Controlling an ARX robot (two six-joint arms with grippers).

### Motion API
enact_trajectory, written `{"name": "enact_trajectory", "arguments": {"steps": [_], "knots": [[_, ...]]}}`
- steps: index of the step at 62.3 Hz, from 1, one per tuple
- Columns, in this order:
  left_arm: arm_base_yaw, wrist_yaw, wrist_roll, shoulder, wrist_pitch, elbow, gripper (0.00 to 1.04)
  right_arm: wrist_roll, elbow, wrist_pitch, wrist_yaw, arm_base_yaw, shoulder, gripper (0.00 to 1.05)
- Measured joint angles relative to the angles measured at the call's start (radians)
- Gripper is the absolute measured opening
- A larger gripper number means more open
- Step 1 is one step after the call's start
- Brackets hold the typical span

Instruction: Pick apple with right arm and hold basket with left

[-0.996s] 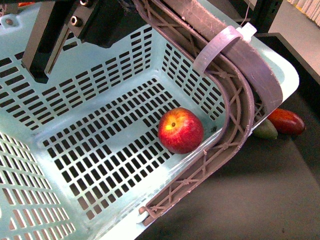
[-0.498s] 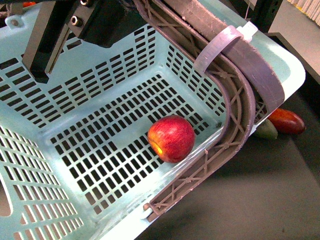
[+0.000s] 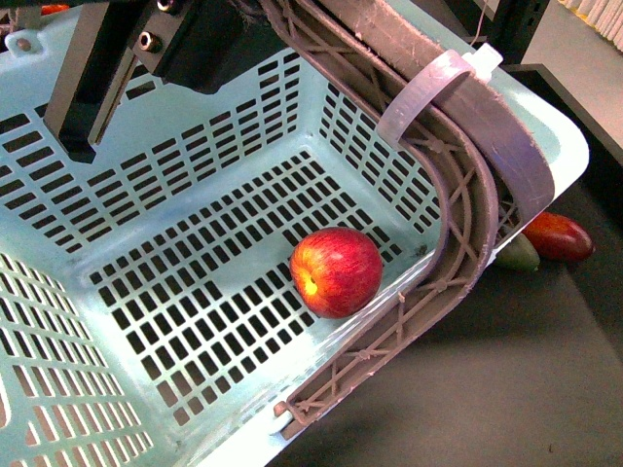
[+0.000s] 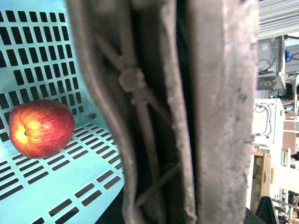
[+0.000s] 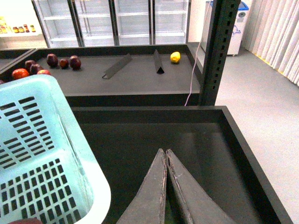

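Note:
The apple point(image 3: 336, 272), red with a yellow patch, lies on the floor of the pale mint-blue basket point(image 3: 572, 146), near its right-hand wall. It also shows in the left wrist view point(image 4: 41, 127). The basket hangs tilted. My left gripper point(image 3: 146, 49), dark and boxy at the upper left, is shut on the brownish-grey lattice handle point(image 3: 467, 195), which carries a white zip tie point(image 3: 428, 88). The handle point(image 4: 163, 116) fills the left wrist view. My right gripper point(image 5: 166, 151) is shut and empty, over the dark tray beside the basket rim point(image 5: 88, 177).
An oblong red-orange fruit point(image 3: 557, 236) and an oblong green fruit point(image 3: 516, 253) lie on the dark surface just right of the basket. The right wrist view shows the tray wall point(image 5: 252, 158), a dark post point(image 5: 219, 51) and a far shelf with dark red fruits point(image 5: 60, 60).
The apple has rolled a little left, away from the basket's corner, and turned its yellow patch to the left. The basket has shifted slightly in the left gripper's hold.

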Motion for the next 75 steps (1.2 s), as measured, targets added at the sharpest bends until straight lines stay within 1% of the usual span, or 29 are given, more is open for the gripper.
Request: {"name": "enact_trajectory", "arguments": {"steps": [31, 34, 39, 75], "knots": [[0.0, -0.001, 0.0, 0.0, 0.0, 0.0, 0.16, 0.0, -0.085, -0.154, 0.0, 0.0, -0.238, 0.02], [0.0, -0.001, 0.0, 0.0, 0.0, 0.0, 0.16, 0.0, -0.105, -0.129, 0.0, 0.0, -0.247, 0.02], [0.0, 0.0, 0.0, 0.0, 0.0, 0.0, 0.16, -0.001, -0.108, -0.141, 0.0, 0.0, -0.267, 0.02], [0.0, -0.001, 0.0, 0.0, 0.0, 0.0, 0.16, -0.001, -0.108, -0.365, -0.001, 0.0, -0.499, 0.02]]}}
